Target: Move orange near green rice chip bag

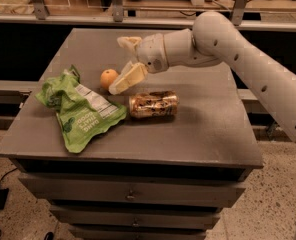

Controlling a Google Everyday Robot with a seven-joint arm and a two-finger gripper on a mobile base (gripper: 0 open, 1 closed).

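Note:
The orange rests on the grey table, just beyond the upper right edge of the green rice chip bag. The bag lies crumpled at the table's left front, label up. My gripper is open and empty, just right of and slightly above the orange. Its lower finger slants down beside the fruit; its upper finger points left above it. The white arm reaches in from the right.
A gold-brown can lies on its side right of the bag, just below the gripper. The table stands on a cabinet with drawers. A rail and shelving run behind the table.

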